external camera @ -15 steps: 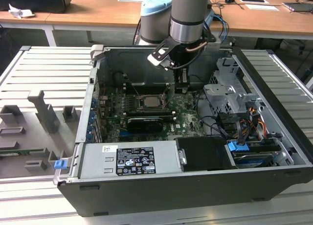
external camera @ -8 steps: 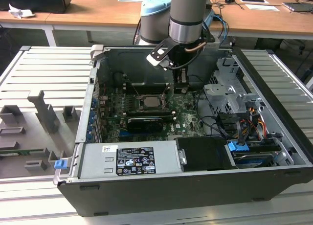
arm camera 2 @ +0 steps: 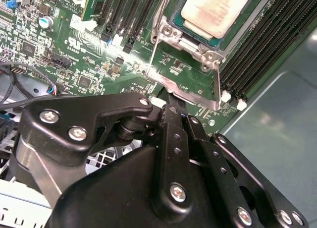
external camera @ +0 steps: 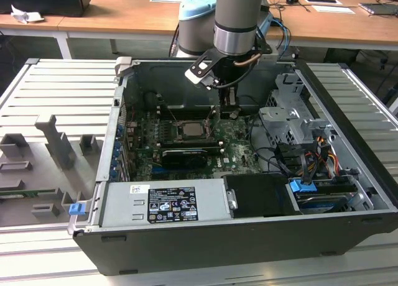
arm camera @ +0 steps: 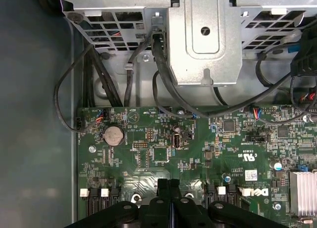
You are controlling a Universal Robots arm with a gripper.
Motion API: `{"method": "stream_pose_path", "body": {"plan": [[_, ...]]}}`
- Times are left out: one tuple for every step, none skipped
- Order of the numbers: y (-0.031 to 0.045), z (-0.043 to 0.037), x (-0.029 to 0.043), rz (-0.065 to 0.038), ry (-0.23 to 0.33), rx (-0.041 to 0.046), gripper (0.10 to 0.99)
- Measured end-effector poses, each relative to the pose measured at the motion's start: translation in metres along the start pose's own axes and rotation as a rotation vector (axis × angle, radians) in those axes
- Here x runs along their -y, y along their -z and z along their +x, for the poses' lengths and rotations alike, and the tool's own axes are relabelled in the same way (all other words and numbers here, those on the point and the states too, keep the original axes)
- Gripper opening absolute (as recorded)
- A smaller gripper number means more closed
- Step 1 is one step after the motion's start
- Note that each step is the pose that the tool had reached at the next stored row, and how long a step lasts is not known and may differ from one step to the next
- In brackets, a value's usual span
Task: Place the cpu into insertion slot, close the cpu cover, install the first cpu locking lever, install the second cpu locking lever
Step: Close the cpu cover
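Note:
The pale silver-beige cpu [arm camera 2: 215, 12] lies in the insertion slot [arm camera 2: 171, 33], whose silver rim frames it on the green board. In the exterior view the cpu [external camera: 189, 130] sits mid-board. The cpu cover [arm camera 2: 183, 89], a thin silver frame with a cut-out middle, is swung away from the slot towards my gripper. A thin wire lever [arm camera 2: 153, 54] runs along its side. My gripper [arm camera 2: 171, 105] is shut with nothing between its fingers, its tips right at the cover's free edge; whether they touch it I cannot tell. The gripper [external camera: 229, 106] hangs just to the exterior view's right of the slot, with the shut fingertips [arm camera: 163, 184] over the board.
Long black memory slots [arm camera 2: 267, 54] flank the socket. A grey drive cage [external camera: 289, 121] with black cables [arm camera: 163, 84] stands at the exterior view's right. The power supply [external camera: 165, 202] fills the case front. Grey fixtures [external camera: 59, 146] sit outside the case on the left.

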State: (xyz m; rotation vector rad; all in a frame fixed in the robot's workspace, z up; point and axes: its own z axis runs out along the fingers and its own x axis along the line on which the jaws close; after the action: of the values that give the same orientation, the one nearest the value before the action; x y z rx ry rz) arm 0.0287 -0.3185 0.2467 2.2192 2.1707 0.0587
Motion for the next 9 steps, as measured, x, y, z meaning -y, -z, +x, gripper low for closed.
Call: {"method": "stream_pose_path", "body": {"plan": [[0.0, 0.0, 0.0006, 0.0, 0.0, 0.0, 0.106], [-0.0001, 0.0, 0.0009, 0.0, 0.0, 0.0, 0.106], [-0.0001, 0.0, 0.0013, 0.0, 0.0, 0.0, 0.106], [-0.0001, 0.0, 0.0019, 0.0, 0.0, 0.0, 0.106], [-0.0001, 0.0, 0.0025, 0.0, 0.0, 0.0, 0.106], [-0.0001, -0.0001, 0.0028, 0.0, 0.0, 0.0, 0.106], [-0.0002, -0.0001, 0.0031, 0.0, 0.0, 0.0, 0.106], [-0.0002, -0.0001, 0.0035, 0.0, 0.0, 0.0, 0.106], [-0.0002, -0.0001, 0.0038, 0.0, 0.0, 0.0, 0.106]]}}
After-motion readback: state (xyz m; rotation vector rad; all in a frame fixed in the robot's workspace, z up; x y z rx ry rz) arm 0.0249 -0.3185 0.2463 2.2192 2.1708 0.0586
